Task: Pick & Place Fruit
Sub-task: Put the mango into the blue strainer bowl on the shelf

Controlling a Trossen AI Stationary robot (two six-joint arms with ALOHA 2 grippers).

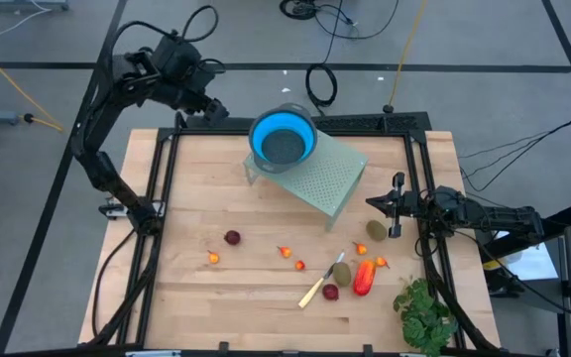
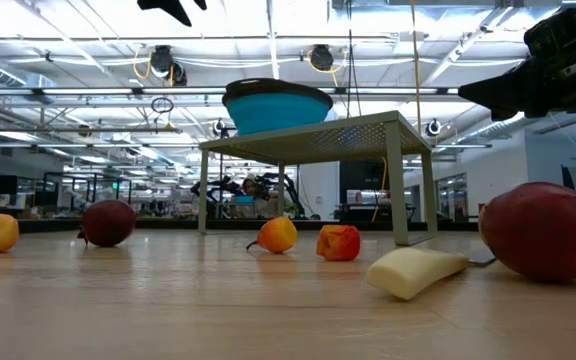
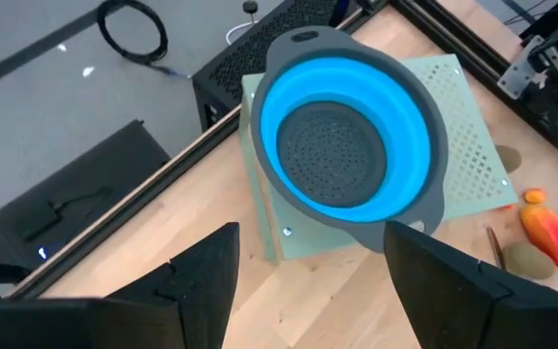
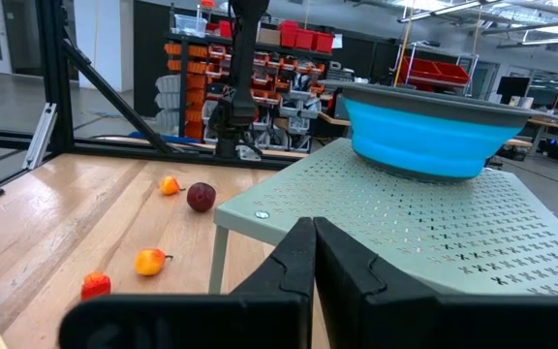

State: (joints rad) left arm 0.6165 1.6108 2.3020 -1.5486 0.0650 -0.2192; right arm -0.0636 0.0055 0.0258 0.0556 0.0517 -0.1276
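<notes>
Across the wooden table [image 1: 266, 297] the fruit [image 1: 364, 277] lies scattered toward the near side, mostly by the knife [image 1: 317, 288]. At the far corner the left gripper [image 1: 209, 109] hovers with fingers spread (nothing between them), while the right gripper [image 1: 396, 205], pressed together, waits beside a brownish-green oval [image 1: 376, 230].

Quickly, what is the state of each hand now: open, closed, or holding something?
Left hand: open, empty, raised near the blue round silicone colander.
Right hand: closed, holding nothing.
</notes>
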